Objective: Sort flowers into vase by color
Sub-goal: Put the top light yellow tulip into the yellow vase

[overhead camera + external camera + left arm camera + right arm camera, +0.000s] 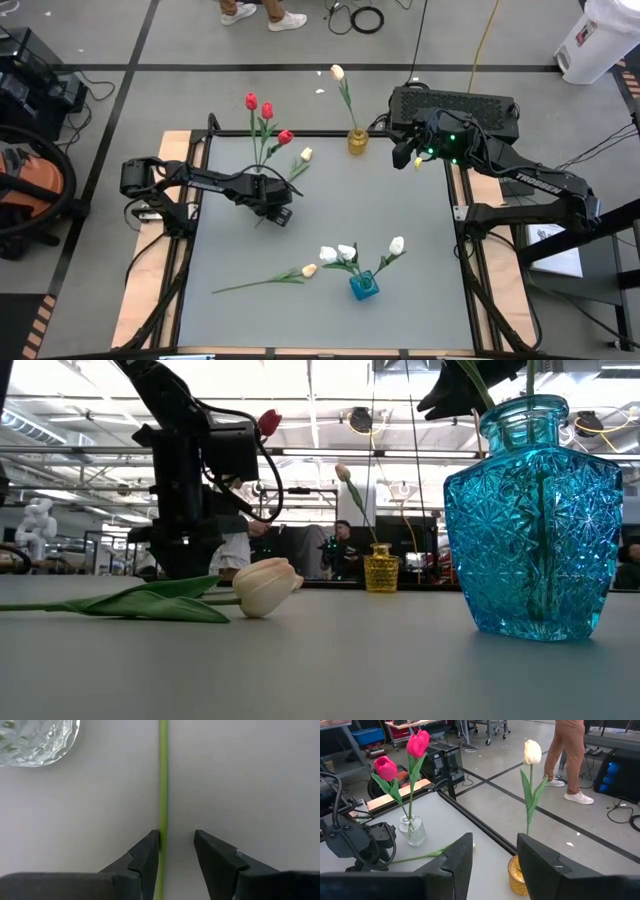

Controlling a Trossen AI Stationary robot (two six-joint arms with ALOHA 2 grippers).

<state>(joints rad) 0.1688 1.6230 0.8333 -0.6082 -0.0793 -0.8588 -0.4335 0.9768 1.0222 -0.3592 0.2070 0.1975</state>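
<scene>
Left gripper (176, 847): released, green stem (162, 780) against one finger, frame center-left.
Right gripper (494, 852): released, empty, beside yellow vase (357, 141), upper right.

Overhead, table-level, two wrist views (close)

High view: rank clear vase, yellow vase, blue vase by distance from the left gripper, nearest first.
From the left gripper, fingers open around a green stem:
1. Clear vase, right beside it at the table's far edge, holding red tulips.
2. Blue vase, toward the near edge, right of it.
3. Yellow vase, far edge, near the right gripper.
</scene>
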